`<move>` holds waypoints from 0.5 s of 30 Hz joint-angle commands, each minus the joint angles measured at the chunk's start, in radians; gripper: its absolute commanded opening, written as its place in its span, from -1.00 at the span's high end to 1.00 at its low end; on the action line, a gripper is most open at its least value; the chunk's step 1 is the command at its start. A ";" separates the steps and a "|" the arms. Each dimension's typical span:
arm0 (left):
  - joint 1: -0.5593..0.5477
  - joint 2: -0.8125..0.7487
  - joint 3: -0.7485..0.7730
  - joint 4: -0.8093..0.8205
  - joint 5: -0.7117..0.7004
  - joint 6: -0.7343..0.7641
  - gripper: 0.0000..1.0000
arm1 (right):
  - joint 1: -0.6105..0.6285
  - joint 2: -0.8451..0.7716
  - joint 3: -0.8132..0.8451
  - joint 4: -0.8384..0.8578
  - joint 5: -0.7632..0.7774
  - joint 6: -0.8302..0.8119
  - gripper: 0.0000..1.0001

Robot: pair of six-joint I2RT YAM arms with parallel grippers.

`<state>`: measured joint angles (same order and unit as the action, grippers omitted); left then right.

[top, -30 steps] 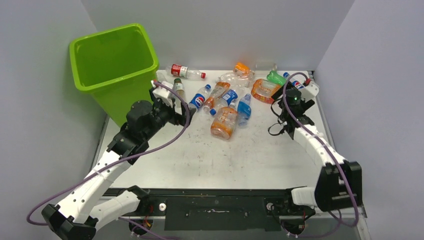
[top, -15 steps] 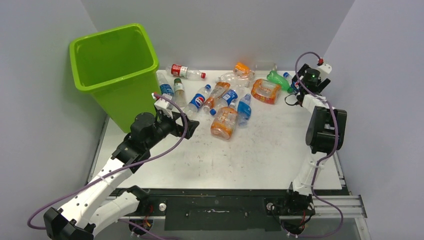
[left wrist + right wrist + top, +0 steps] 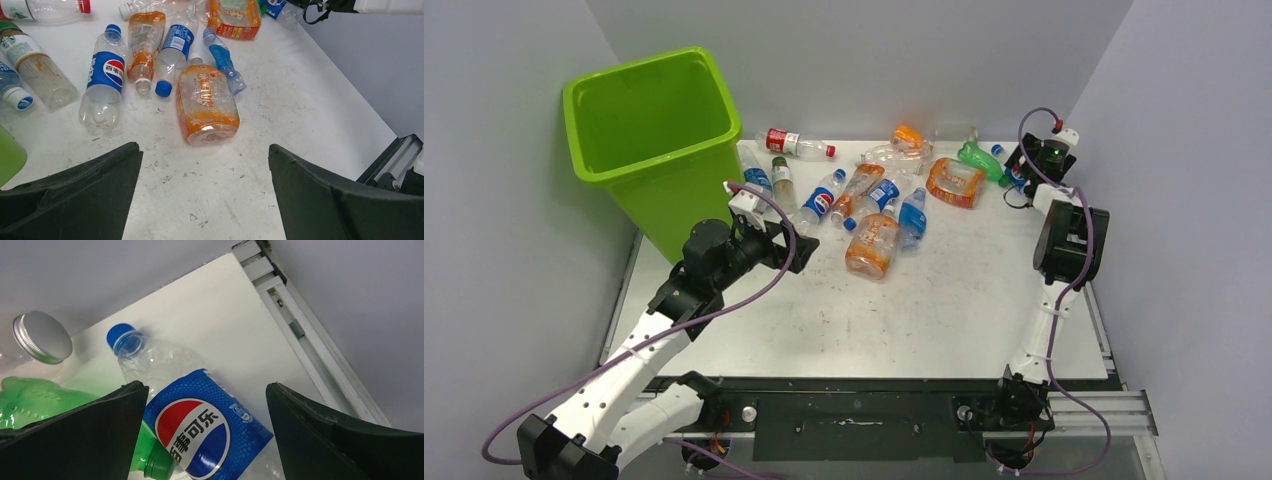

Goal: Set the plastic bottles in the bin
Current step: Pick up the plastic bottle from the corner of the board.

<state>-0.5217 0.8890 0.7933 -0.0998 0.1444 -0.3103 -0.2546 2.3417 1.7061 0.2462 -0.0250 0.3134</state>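
counter nearest the bases carries only the two arms. left gripper hovers high near the bin, its fingers spread wide and nothing between them. its wrist view looks over a big orange bottle lying on its side just ahead, with a blue-labelled pepsi bottle to the left of that. beyond, the plastic bottles lie in a loose heap across the far half of the counter, among them a flattened orange bottle and a red-labelled bottle by the back wall. the lime-green bin stands at the far left, mouth up. right gripper is at the far right corner, fingers wide apart and gripping nothing, close over a second pepsi bottle that lies against a crushed green bottle.
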 commanded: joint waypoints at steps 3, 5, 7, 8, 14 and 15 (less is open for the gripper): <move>0.008 0.006 0.017 0.081 0.065 -0.038 -0.96 | 0.018 -0.050 -0.061 0.015 -0.071 -0.012 -0.85; 0.008 0.003 0.016 0.083 0.074 -0.046 -0.96 | 0.020 -0.076 -0.109 0.020 -0.072 -0.008 -0.86; 0.004 -0.005 0.015 0.084 0.076 -0.049 -0.96 | 0.020 -0.104 -0.163 0.029 -0.073 -0.001 -0.86; 0.002 -0.009 0.014 0.084 0.076 -0.047 -0.96 | 0.020 -0.117 -0.192 0.038 -0.076 0.003 -0.86; -0.022 -0.028 0.011 0.079 0.058 -0.038 -0.96 | 0.020 -0.178 -0.292 0.032 -0.078 0.006 -0.88; -0.025 -0.029 0.011 0.078 0.056 -0.036 -0.96 | 0.019 -0.181 -0.294 0.020 -0.076 0.005 -0.90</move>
<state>-0.5327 0.8833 0.7933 -0.0700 0.1951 -0.3458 -0.2344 2.2353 1.4452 0.2913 -0.0906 0.3103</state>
